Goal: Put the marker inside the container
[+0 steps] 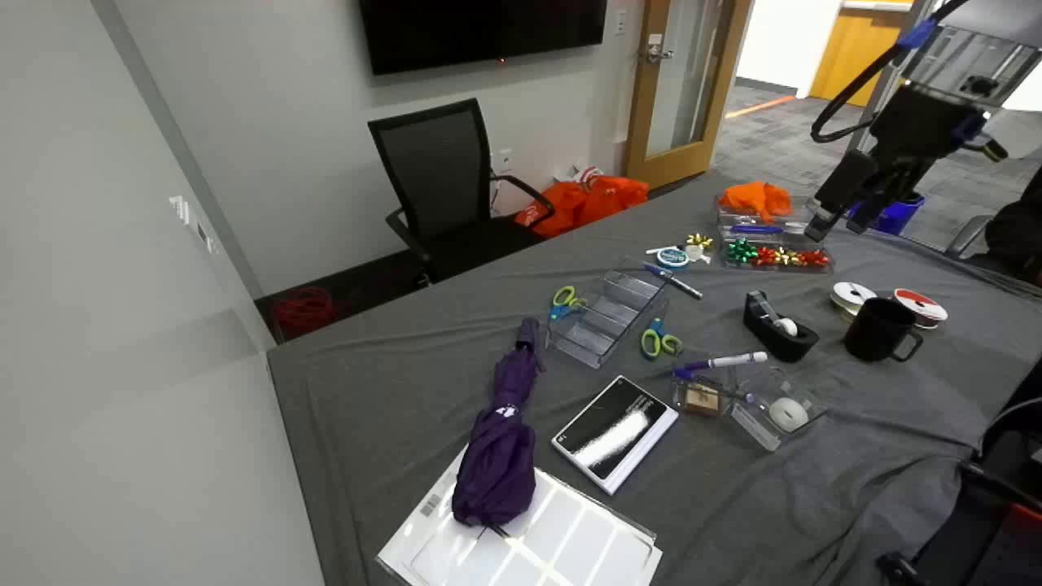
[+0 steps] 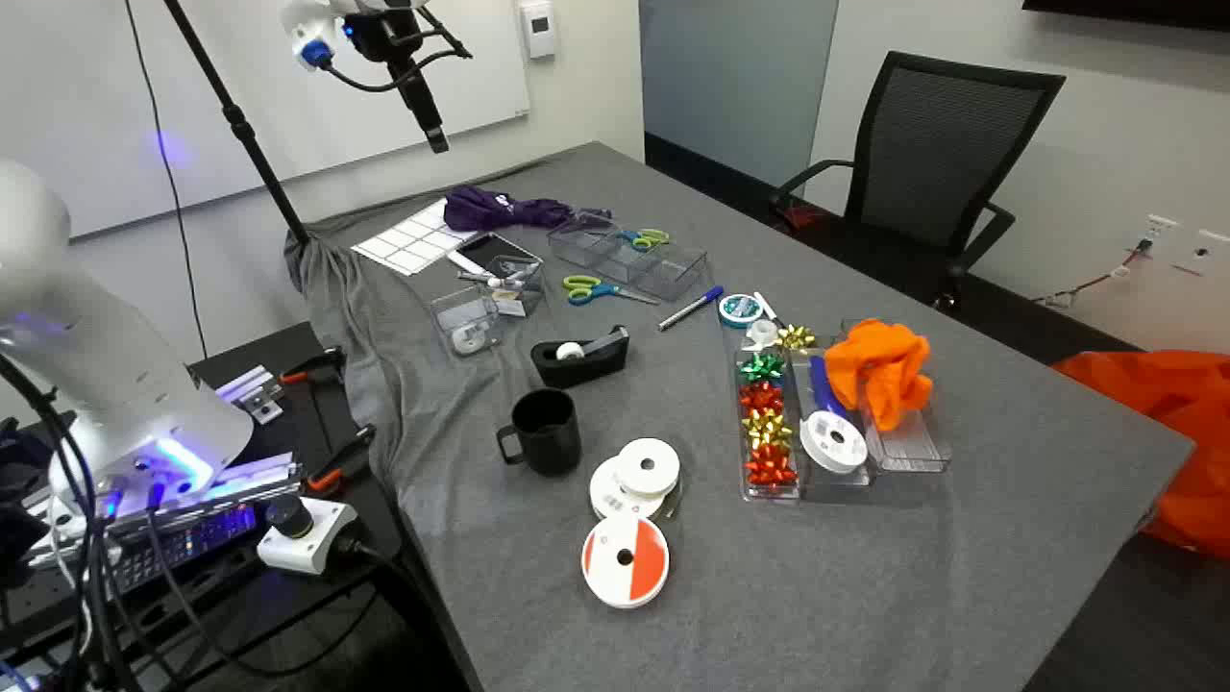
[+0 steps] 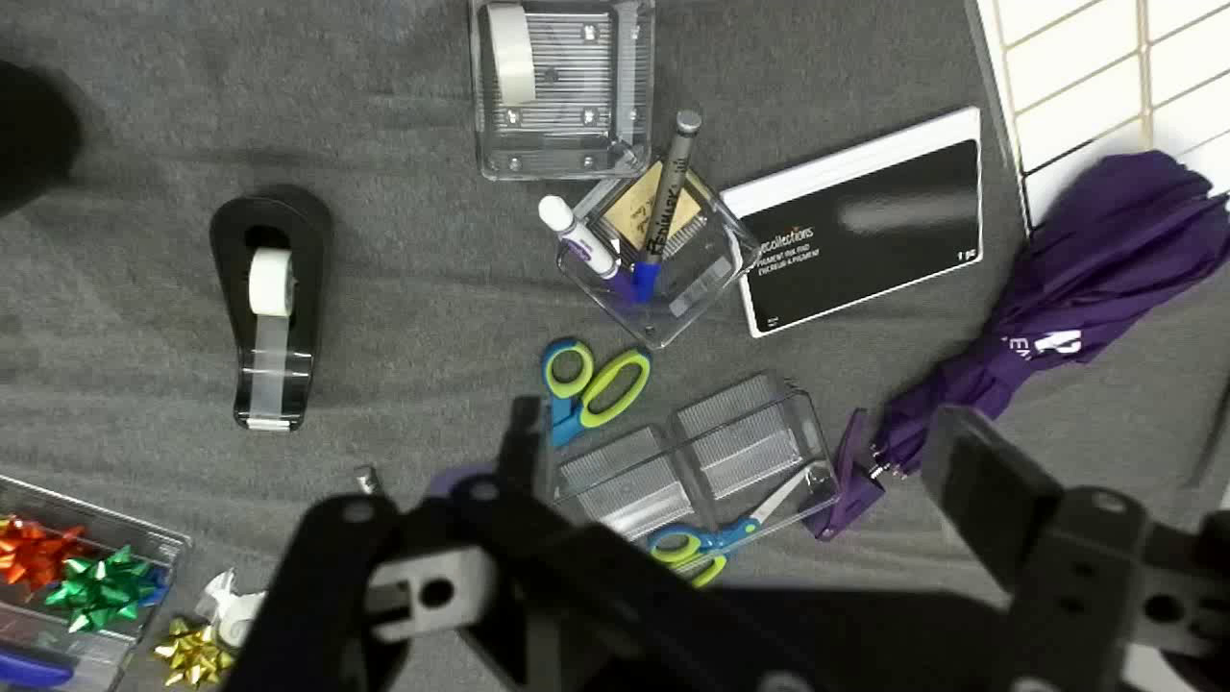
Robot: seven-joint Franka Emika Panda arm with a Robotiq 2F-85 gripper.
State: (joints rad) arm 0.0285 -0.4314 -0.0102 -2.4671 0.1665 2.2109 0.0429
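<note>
A grey marker with a blue cap lies on the cloth beside the clear divided tray; both also show in an exterior view, marker and tray. In the wrist view only the marker's silver end shows; my gripper hides the rest. A small clear container stands near the black-and-white box. In the wrist view this container holds a white-purple marker and a grey-blue marker. My gripper is open and empty, high above the table; it shows in both exterior views.
Scissors lie by the tray, with another pair at its far side. A tape dispenser, black mug, ribbon spools and a tray of bows stand around. A purple umbrella and a box lie nearby.
</note>
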